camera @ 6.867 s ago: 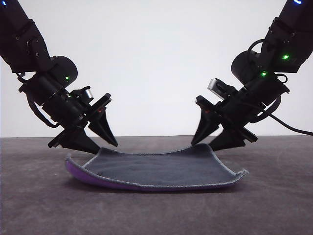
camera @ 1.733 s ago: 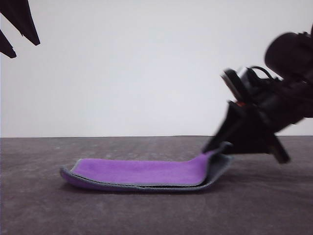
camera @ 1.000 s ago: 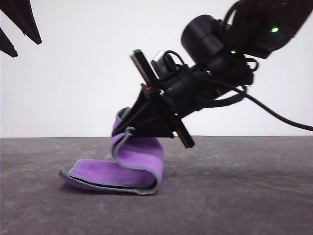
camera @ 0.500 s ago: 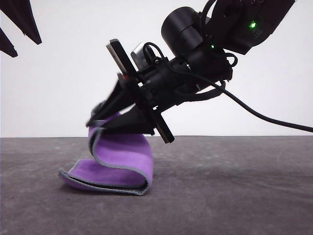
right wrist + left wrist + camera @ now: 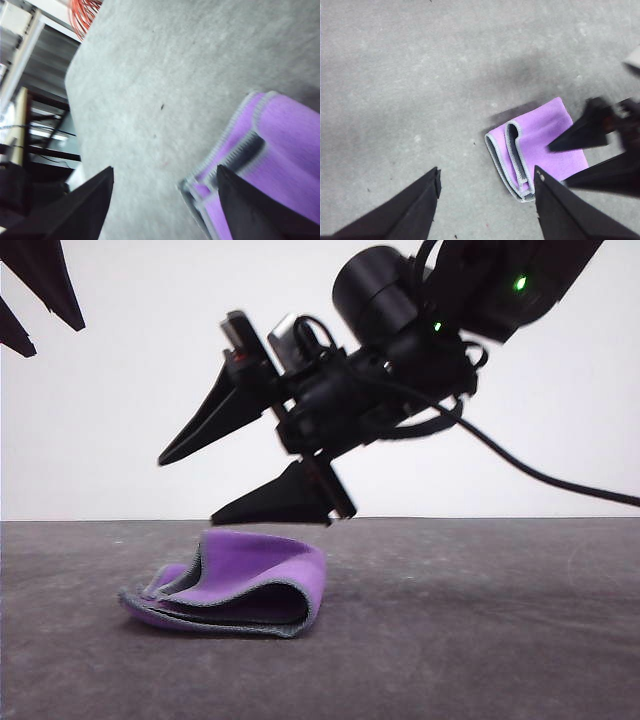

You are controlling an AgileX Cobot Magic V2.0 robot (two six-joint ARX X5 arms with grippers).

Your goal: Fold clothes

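The clothes (image 5: 240, 580) are one small cloth lying folded on the dark table, purple face up, with grey stitched edging along the layers. My right gripper (image 5: 187, 490) hangs open just above the cloth, fingertips pointing left, with nothing between them. The left gripper (image 5: 52, 340) is raised at the upper left, open and empty. From the left wrist, the folded cloth (image 5: 545, 145) lies ahead of the open left gripper (image 5: 487, 172), with the right gripper (image 5: 559, 165) over it. In the right wrist view the open right gripper (image 5: 165, 170) frames the cloth's layered edge (image 5: 290, 145).
The grey table (image 5: 480, 630) stretches bare to the right of the cloth and in front of it. A black cable (image 5: 560, 480) trails from the right arm. Past the table's edge in the right wrist view are a frame and orange cords (image 5: 82, 17).
The right gripper carried the cloth's end up and leftward over the pile, then opened. The flap has dropped onto the stack. The left gripper has moved up and away.
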